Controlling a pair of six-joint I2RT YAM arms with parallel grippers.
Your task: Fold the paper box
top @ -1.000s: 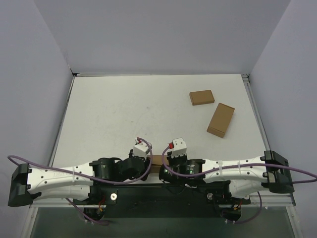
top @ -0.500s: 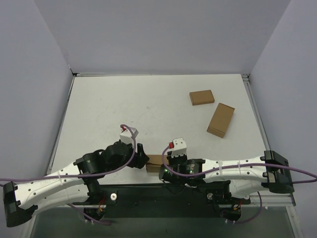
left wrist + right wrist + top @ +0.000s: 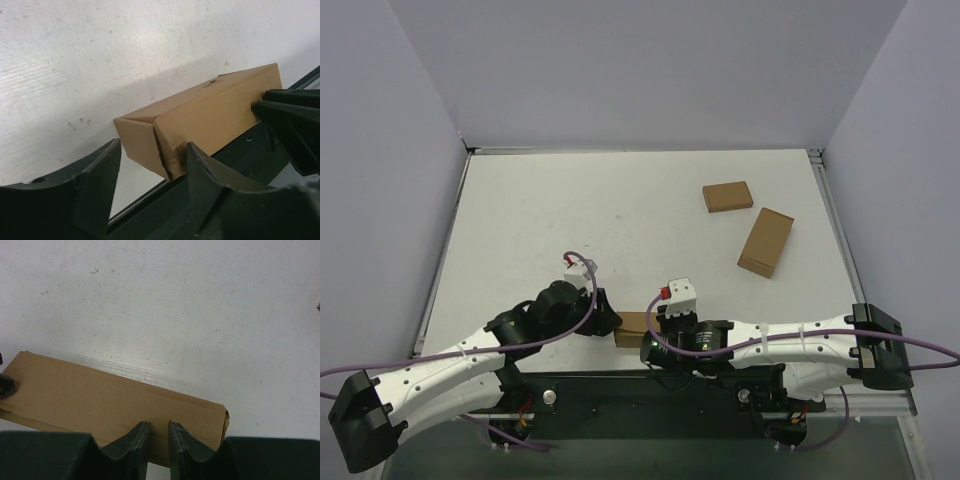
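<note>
The paper box (image 3: 632,325) is a folded brown cardboard box lying at the table's near edge between the two arms. In the left wrist view its end (image 3: 200,120) shows a split seam at the corner. My left gripper (image 3: 154,145) is open; its fingers stand either side of that corner, and one fingertip (image 3: 192,150) touches the box. My right gripper (image 3: 158,425) stands at the other end of the box (image 3: 100,395), its fingers close together over the near edge with cardboard in the narrow gap. In the top view the left gripper (image 3: 605,322) and right gripper (image 3: 650,330) flank the box.
Two smaller ready-made brown boxes (image 3: 727,196) (image 3: 766,242) lie at the back right of the white table (image 3: 570,220). The black base rail (image 3: 640,385) runs just in front of the paper box. Grey walls enclose the table on three sides.
The left arm has turned its wrist and shifted a little, so that its gripper now comes at the box's left end. Its jaws stand wider. The right arm and the box have not moved.
</note>
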